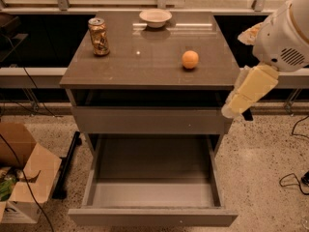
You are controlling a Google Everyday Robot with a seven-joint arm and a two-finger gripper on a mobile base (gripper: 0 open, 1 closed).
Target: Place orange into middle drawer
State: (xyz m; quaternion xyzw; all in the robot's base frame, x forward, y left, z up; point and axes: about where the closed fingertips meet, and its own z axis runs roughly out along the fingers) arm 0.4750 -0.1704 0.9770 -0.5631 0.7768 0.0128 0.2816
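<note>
Hand (235, 108): hangs just off the right edge of the table (145, 69), higher than the table top; grip state cannot be told.
Orange (190, 59): on the table top, left of the hand, apart from it.
Middle drawer (152, 216): pulled open, below and left of the hand.
Far side: dented can (98, 36), white bowl (155, 18).
</note>
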